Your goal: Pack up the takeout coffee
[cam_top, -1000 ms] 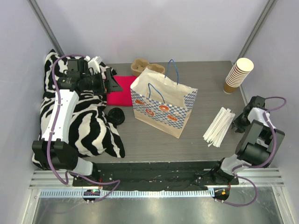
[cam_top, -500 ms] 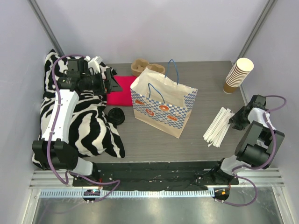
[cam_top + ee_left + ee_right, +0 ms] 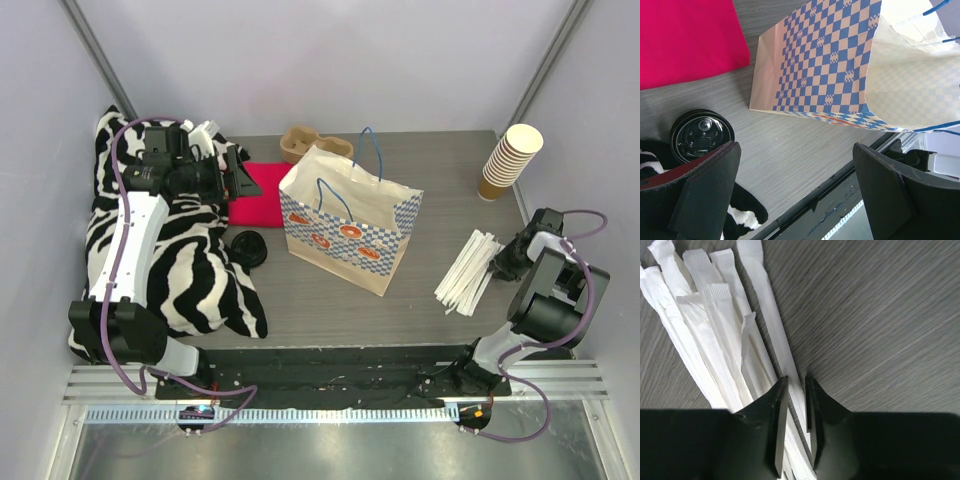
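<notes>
No tan cup with a black lid shows in any view; the takeout coffee is hidden or out of view. A checked paper bag (image 3: 350, 225) stands open mid-table and also shows in the left wrist view (image 3: 840, 60). My left gripper (image 3: 236, 172) is open and empty, held above the table left of the bag (image 3: 797, 185). My right gripper (image 3: 503, 262) is low at the right end of a pile of paper-wrapped straws (image 3: 468, 270). Its jaws (image 3: 796, 390) are closed to a narrow gap on one wrapped straw (image 3: 775, 335).
A loose black lid (image 3: 248, 247) lies on the table by a zebra-striped cloth (image 3: 180, 270), and shows in the left wrist view (image 3: 701, 136). A red cloth (image 3: 255, 195) lies behind it. A brown cup carrier (image 3: 305, 142) sits at the back. A stack of lidless tan cups (image 3: 510, 160) stands back right.
My right gripper has moved left and a little nearer, onto the end of the straw pile. The left arm has not moved.
</notes>
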Available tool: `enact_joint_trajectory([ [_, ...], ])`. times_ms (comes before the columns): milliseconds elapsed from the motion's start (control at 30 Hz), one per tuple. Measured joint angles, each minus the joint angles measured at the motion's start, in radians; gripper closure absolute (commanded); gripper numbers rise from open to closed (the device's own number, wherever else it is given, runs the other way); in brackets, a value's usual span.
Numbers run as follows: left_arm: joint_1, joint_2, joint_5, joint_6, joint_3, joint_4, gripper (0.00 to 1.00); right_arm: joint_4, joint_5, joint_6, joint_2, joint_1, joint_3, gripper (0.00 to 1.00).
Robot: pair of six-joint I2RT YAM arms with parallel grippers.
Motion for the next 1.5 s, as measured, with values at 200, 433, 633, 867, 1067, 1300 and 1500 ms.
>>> enact_joint_trajectory([
  [200,0.0,0.0,0.0,0.005,0.0,0.0,0.01,-0.025,0.062,-0.014,-0.005,0.0,0.0,0.78],
  [433,0.0,0.003,0.0,0.019,0.0,-0.001,0.0,-0.069,0.095,-0.029,-0.011,-0.001,0.0,0.71],
  [633,0.0,0.007,0.0,0.024,0.0,-0.002,0.0,-0.085,0.096,-0.029,0.004,-0.003,0.015,0.75],
  [867,0.0,0.007,0.0,0.031,0.002,-0.006,0.0,-0.103,0.098,-0.037,0.012,-0.005,0.029,0.99],
  [1067,0.0,0.02,0.002,0.041,0.031,-0.012,0.0,-0.15,0.056,-0.044,-0.051,-0.005,0.029,0.99],
  [1300,0.0,0.02,0.027,0.039,0.039,-0.008,0.0,-0.25,0.009,-0.08,-0.274,-0.005,0.105,0.99],
  [1500,0.001,0.02,0.05,0.032,0.039,-0.001,0.0,-0.32,-0.137,-0.154,-0.41,-0.005,0.271,0.99],
])
